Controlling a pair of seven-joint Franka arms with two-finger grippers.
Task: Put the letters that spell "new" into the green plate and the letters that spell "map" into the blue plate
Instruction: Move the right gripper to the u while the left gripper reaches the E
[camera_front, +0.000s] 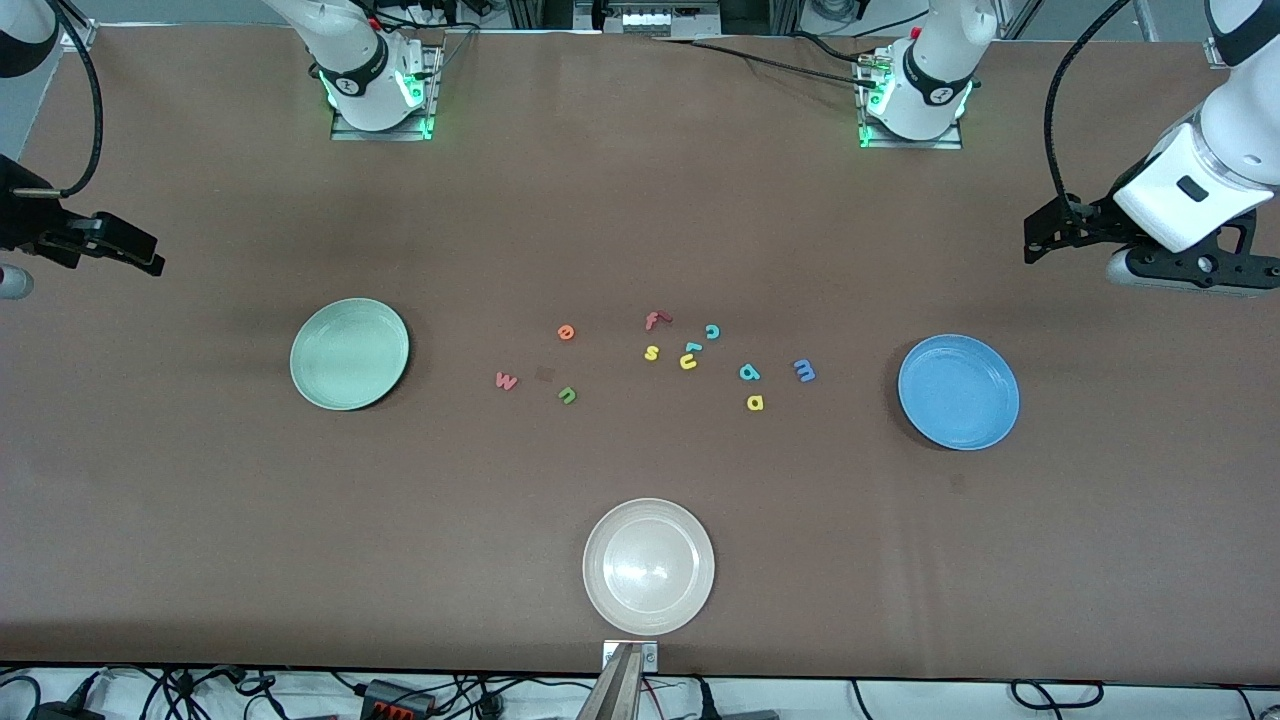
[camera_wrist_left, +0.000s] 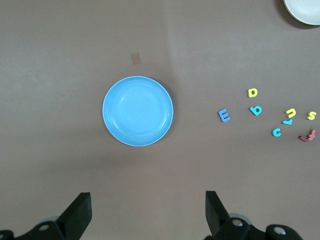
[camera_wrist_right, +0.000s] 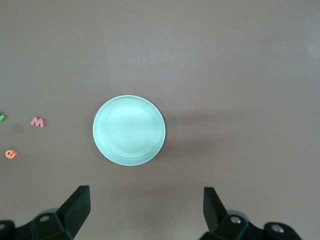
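Letters for "new" lie loose on the brown desk (camera_front: 640, 200) in the front view: the orange e (camera_front: 566, 332), the pinkish-red w (camera_front: 506, 381) and the dark green n (camera_front: 567, 395) sit between the green plate (camera_front: 349, 353) and the middle cluster, apart from each other. Toward the left arm's end, the teal p (camera_front: 749, 373), the yellow a (camera_front: 755, 403) and the blue m (camera_front: 804, 371) lie near the blue plate (camera_front: 958, 392), none touching it. Among them are a red f (camera_front: 654, 320), a teal c (camera_front: 712, 331), a yellow s (camera_front: 651, 352) and a yellow u (camera_front: 688, 361). A whitish-beige plate (camera_front: 648, 566) sits nearest the front camera. Both plates for the task hold nothing. The right end effector (camera_front: 110, 245) waits in the air over the desk's edge at its own end, and the left end effector (camera_front: 1050, 235) waits likewise at the other end. In the left wrist view, the left end effector (camera_wrist_left: 148, 212) hangs released, fingers wide apart, above the blue plate (camera_wrist_left: 137, 111), with the blue m (camera_wrist_left: 224, 115) just beside that plate. In the right wrist view, the right end effector (camera_wrist_right: 146, 210) is likewise spread and grasping nothing, above the green plate (camera_wrist_right: 129, 130), with the w (camera_wrist_right: 38, 122) and e (camera_wrist_right: 10, 154) off to one side.
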